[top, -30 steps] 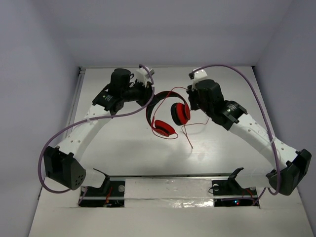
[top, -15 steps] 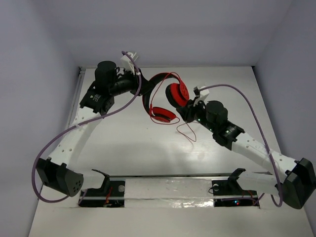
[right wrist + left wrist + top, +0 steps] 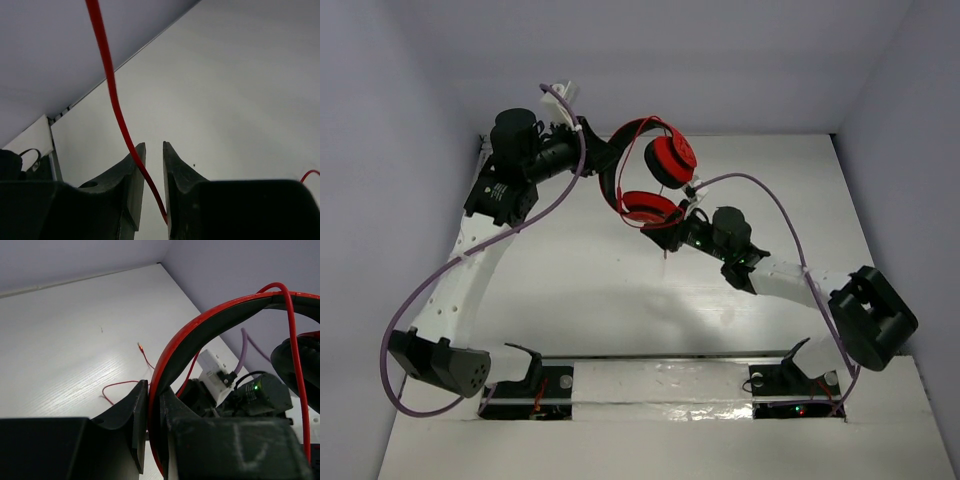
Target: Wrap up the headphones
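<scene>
The red headphones (image 3: 650, 185) hang in the air over the far middle of the table, one earcup (image 3: 671, 160) above the other (image 3: 648, 208). My left gripper (image 3: 607, 165) is shut on the red-and-black headband (image 3: 210, 325), which runs between its jaws (image 3: 152, 405). My right gripper (image 3: 661, 234) sits just below the lower earcup. In the right wrist view its jaws (image 3: 153, 150) stand nearly closed on the thin red cable (image 3: 112, 95). A loose stretch of cable (image 3: 120, 385) hangs in the air.
The white table (image 3: 570, 290) has walls at the back and both sides. Thick purple robot cables (image 3: 450, 275) loop along both arms. Two black stands (image 3: 535, 372) (image 3: 790, 372) sit at the near edge. My right arm's wrist (image 3: 260, 392) shows close behind the headband.
My left gripper has lifted the headphones up and toward the back left. My right gripper has swung left and in, from beside the earcup to under it, with the cable.
</scene>
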Motion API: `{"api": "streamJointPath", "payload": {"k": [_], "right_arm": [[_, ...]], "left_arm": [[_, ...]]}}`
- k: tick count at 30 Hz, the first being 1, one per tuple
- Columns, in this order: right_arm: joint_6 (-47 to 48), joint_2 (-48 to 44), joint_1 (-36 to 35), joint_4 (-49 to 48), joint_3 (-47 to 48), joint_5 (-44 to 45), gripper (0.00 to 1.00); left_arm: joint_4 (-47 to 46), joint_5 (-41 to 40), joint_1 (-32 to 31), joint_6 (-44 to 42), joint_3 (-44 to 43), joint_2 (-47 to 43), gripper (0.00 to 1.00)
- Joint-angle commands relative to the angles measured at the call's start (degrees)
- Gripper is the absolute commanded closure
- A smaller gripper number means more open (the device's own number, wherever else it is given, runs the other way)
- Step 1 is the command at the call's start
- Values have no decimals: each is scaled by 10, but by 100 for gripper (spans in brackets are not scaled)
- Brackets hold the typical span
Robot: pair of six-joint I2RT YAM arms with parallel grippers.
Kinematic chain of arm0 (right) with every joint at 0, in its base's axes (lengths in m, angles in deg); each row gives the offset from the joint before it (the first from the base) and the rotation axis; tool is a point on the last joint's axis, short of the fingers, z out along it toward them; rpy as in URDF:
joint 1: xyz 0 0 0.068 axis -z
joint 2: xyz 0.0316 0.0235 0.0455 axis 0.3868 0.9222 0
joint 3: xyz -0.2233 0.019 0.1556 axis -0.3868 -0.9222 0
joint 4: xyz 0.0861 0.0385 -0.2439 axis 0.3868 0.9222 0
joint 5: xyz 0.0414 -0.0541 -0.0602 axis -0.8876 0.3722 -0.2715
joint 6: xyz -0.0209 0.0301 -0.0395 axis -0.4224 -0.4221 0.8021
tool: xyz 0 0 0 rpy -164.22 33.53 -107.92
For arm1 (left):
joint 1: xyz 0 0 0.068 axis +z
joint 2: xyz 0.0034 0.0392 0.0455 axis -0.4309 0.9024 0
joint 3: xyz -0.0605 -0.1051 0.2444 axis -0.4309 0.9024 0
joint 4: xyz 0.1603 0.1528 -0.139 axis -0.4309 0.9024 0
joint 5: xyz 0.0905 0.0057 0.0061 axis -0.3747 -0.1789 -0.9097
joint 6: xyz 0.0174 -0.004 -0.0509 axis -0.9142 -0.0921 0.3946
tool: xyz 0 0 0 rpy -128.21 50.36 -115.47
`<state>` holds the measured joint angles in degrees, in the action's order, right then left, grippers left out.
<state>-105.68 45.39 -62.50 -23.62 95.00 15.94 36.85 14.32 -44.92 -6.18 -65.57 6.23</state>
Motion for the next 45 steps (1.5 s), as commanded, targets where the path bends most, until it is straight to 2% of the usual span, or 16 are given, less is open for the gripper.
{"api": "streamJointPath", "payload": {"k": [1, 6, 9, 13, 18, 20, 24, 30, 34, 41, 44, 45], "right_arm": [[-35, 17, 2, -125, -12, -70, 73], [-74, 80, 2, -179, -14, -143, 70], [-124, 130, 2, -250, 8, -206, 72], [-147, 158, -13, -286, 20, -229, 75], [-198, 172, -57, -340, 36, -269, 81], [-240, 169, -62, -390, 23, -289, 83], [-270, 148, -75, -417, -8, -307, 85], [-248, 43, -96, -334, -58, -299, 83], [-191, -38, -115, -166, -66, -277, 83], [-165, -168, -133, 8, -59, -248, 82], [-152, -187, -133, 118, -20, -234, 84], [-127, -190, -133, 168, 18, -227, 85]], "left_arm": [[-41, -16, 10, 53, -47, -14, 100], [-86, 0, 17, 113, -55, 2, 100], [-83, -20, 17, 121, -77, 13, 100], [-67, -63, 17, 126, -95, 19, 100], [-64, -135, 17, 135, -98, 22, 100], [-34, -209, 17, 110, -120, 30, 100], [3, -278, 23, 76, -161, 62, 100], [1, -398, 23, 58, -145, 89, 100], [-12, -450, 23, 50, -113, 93, 100], [-12, -496, 23, 30, -84, 100, 100], [0, -502, 23, 23, -79, 106, 100], [8, -511, 23, 13, -79, 107, 100]]}}
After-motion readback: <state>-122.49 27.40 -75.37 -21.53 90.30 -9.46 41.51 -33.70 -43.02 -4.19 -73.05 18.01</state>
